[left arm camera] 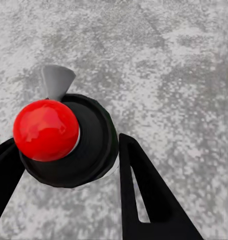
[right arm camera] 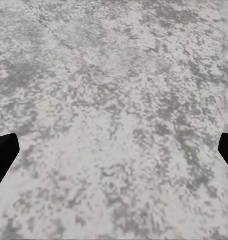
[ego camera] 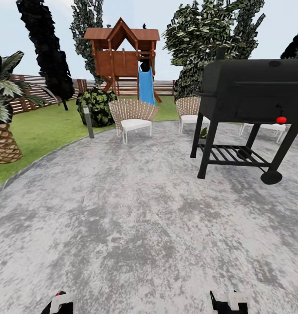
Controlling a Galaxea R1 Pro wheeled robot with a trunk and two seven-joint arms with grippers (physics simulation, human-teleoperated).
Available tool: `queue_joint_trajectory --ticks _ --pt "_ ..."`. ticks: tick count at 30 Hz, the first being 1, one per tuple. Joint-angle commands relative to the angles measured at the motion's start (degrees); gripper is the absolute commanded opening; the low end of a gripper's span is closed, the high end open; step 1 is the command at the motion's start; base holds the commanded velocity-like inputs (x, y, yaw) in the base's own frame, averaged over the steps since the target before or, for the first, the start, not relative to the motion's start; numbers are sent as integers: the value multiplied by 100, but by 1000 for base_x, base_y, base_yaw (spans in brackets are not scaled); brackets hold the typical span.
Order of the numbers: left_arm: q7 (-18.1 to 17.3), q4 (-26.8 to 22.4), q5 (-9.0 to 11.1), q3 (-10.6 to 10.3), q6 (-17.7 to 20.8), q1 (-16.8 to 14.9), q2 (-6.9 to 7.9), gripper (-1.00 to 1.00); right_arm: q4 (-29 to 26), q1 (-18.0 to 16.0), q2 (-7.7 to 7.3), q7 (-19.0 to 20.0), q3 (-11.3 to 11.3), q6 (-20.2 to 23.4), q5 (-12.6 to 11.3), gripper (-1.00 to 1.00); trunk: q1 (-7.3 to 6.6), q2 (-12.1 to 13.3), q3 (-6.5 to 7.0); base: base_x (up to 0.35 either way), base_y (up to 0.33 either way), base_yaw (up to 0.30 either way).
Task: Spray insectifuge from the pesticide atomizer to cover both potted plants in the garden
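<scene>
Grey patio (ego camera: 122,209) spreads before the grill (ego camera: 249,91). Left hand (left arm camera: 66,144) clasps what looks like the pesticide atomizer (left arm camera: 96,142); right hand (right arm camera: 117,142) gapes wide, empty. Pickup seems done, spraying both plants is left.

Even, bright daylight with no evident source; the stone patio (ego camera: 135,226) carries no cast shadows, even beneath the black grill (ego camera: 253,91). Foliage and fence render coarse and pixelated, and verticals lean outward at the head view's edges. A soft highlight marks the red ball (left arm camera: 45,130).
</scene>
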Motion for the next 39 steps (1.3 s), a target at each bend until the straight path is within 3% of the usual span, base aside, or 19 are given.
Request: queue_joint_trajectory --ticks 1,39 --pt "4 3 -26 20 -20 -2 0 -100 8 -5 2 -14 -36 -16 49 100 2 -2 -5 338 0 -269" --pt "4 3 -23 20 -20 -2 0 -100 10 -5 2 -14 -36 -17 53 100 2 -2 -5 339 0 -274"
